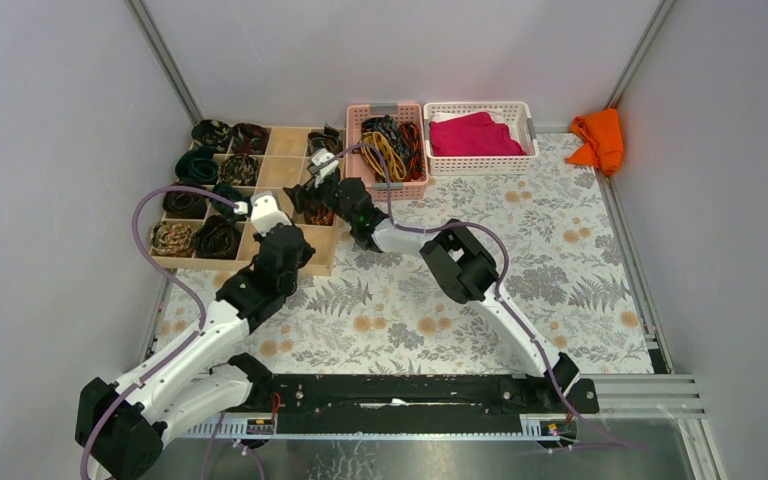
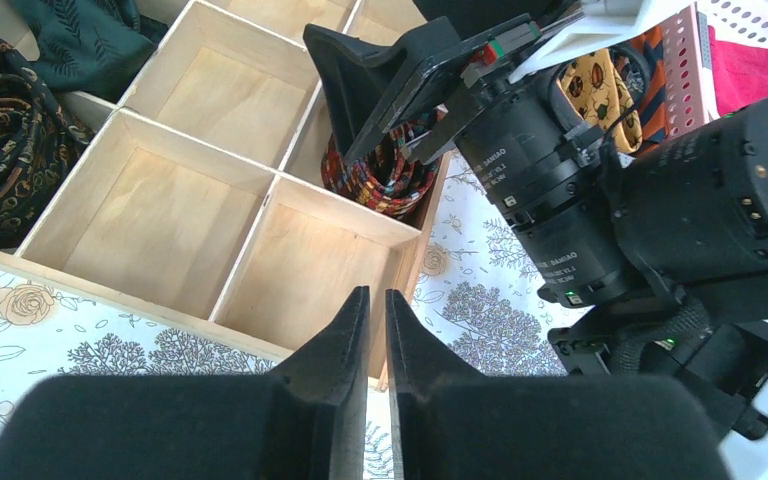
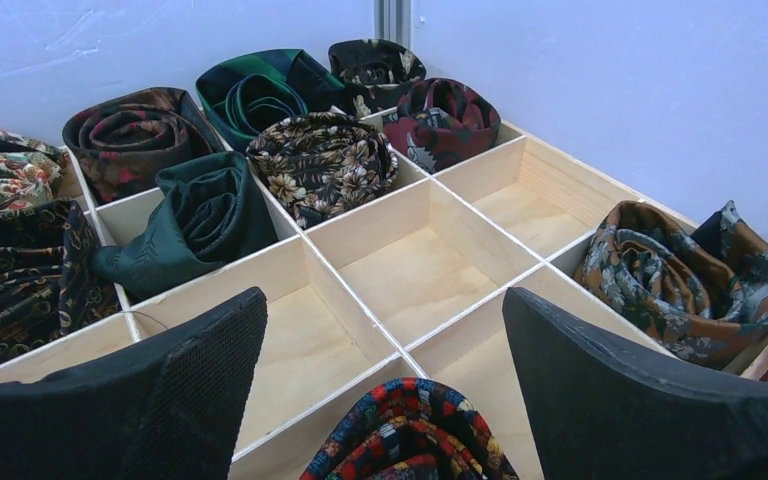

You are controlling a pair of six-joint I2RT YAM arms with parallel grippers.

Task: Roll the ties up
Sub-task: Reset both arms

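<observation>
The table (image 1: 520,290), under a leaf-and-flower cloth, carries a wooden tray (image 1: 285,172) of square compartments at its far left. Just right of the tray stands a pink basket (image 1: 355,150), and right of that a white basket (image 1: 532,135) holding a magenta cloth (image 1: 472,137). An orange cloth (image 1: 600,138) lies in the far right corner.

Both arms reach towards the tray. The right arm crosses over from the right, so that the right gripper (image 3: 385,300) hangs above the tray's right-hand column, jaws spread wide and holding nothing. The left gripper (image 2: 377,295) sits at the tray's near edge, fingers pressed almost together with nothing between them.

Most of the left and far compartments hold rolled ties, among them a dark green one (image 3: 195,215) and a brown flowered one (image 3: 325,160). The loose ties (image 1: 392,145) lie heaped in the pink basket.

The red-orange-and-dark tie (image 3: 410,435) is the one that matters here. It is coiled in the right column, one compartment beyond the empty near one, directly below the right gripper and centred between its two fingers. The coil stands on edge with its spiral facing up, so its axis runs vertically (no long side to line up with). Whether a finger touches the fabric I cannot tell.

This tie looks rolled and stowed. The likely next pick is from the pink basket — just right of the tray, and nearer the right arm.
</observation>
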